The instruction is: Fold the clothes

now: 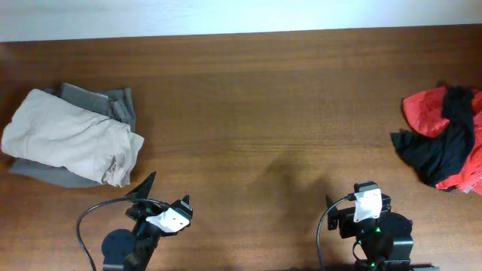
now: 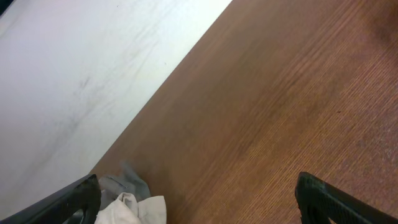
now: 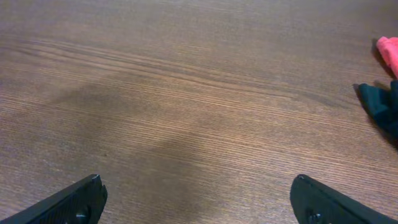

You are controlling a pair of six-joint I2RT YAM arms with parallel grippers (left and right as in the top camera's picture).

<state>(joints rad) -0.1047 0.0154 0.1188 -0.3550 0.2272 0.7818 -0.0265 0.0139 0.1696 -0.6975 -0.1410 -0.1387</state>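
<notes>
Beige shorts (image 1: 64,135) atop grey shorts (image 1: 113,102) desk (image 1: 248,113) left, red garment (image 1: 423,109) and black garment (image 1: 431,154) heaped right, left jaws and right jaws wide apart, empty.

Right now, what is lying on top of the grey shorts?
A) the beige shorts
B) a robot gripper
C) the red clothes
A: the beige shorts rest on top of the grey shorts at the left side of the table.

Soft, even light falls on the matte wooden table (image 1: 241,83), casting a faint diffuse shadow toward 5 o'clock in the overhead view and at 9 o'clock in the right wrist view, while both wrist views look slightly soft.
</notes>
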